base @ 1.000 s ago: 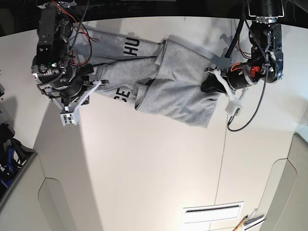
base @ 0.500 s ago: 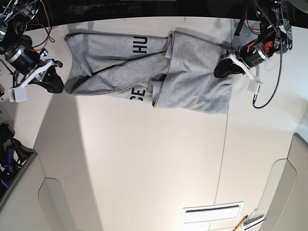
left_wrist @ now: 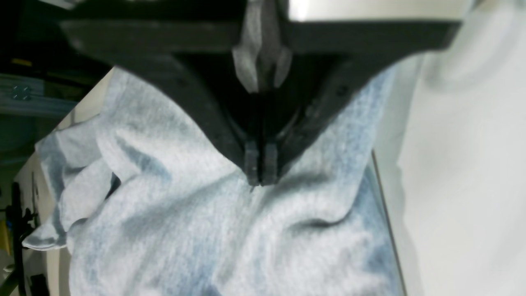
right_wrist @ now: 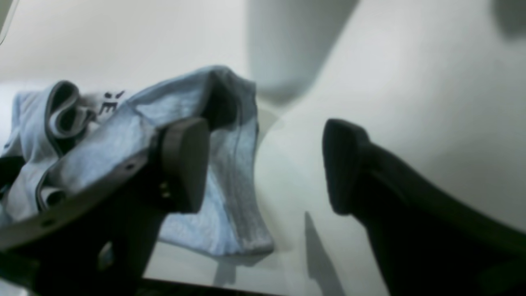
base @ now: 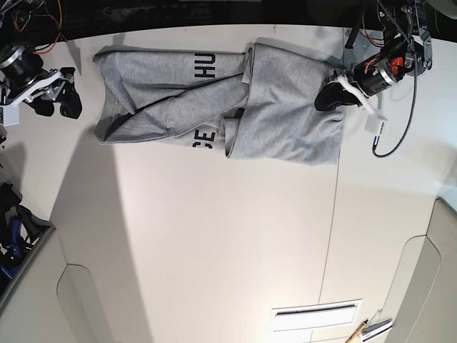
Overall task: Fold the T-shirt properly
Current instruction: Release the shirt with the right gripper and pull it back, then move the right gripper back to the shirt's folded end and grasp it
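The grey T-shirt (base: 285,107) lies crumpled lengthwise along the far edge of the table, with black letters showing near its middle. My left gripper (base: 326,98) is shut on the shirt's right edge. In the left wrist view its fingertips (left_wrist: 259,172) pinch the grey fabric (left_wrist: 164,226). My right gripper (base: 61,106) is open and empty, just off the shirt's left end and not touching it. In the right wrist view its jaws (right_wrist: 263,168) stand wide apart over bare table, with the shirt's edge (right_wrist: 238,197) behind the left finger (right_wrist: 185,164).
The white table (base: 214,250) has a seam (base: 332,236) running down its right part. A dark bin (base: 18,239) sits at the lower left. A white vent-like strip (base: 314,314) and small tools (base: 368,330) lie at the bottom right. A black cable (base: 393,143) hangs by the left arm.
My right gripper has let go of the shirt's left end, swung out to the left and opened. The shirt has been pulled straighter along the far edge. My left gripper still holds its right edge.
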You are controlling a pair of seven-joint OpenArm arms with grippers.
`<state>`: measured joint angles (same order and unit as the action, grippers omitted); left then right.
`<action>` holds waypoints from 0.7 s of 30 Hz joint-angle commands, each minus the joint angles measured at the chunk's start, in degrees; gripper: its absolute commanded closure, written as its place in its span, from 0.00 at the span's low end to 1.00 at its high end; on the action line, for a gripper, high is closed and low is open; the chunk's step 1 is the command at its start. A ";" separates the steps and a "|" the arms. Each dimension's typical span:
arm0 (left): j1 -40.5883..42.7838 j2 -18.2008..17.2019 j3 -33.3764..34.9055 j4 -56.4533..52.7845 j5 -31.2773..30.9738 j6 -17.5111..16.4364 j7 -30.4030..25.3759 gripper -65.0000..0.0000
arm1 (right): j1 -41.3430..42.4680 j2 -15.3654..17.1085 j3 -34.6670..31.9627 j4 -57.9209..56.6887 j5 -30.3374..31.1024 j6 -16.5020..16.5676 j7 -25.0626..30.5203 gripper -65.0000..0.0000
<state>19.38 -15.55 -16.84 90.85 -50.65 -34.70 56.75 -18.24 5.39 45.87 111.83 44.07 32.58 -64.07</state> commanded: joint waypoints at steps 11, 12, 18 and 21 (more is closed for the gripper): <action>0.46 -0.35 0.22 0.26 2.40 0.59 2.60 1.00 | 5.84 0.59 -8.24 -12.46 1.36 -0.26 2.75 0.34; 0.46 -0.35 0.22 0.26 2.43 0.61 2.60 1.00 | 6.75 0.61 -8.28 -13.97 1.33 -0.26 2.75 0.34; 0.46 -0.35 0.22 0.26 2.40 0.59 2.60 1.00 | 9.57 0.61 -8.31 -21.59 1.40 -0.44 2.64 0.34; 0.42 -0.35 0.22 0.26 2.38 0.59 2.58 1.00 | 9.97 0.63 -9.03 -25.24 3.26 -0.39 2.36 0.34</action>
<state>19.35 -15.55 -16.78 90.85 -50.65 -34.76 56.88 -8.54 5.48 36.93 86.11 47.33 32.14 -61.65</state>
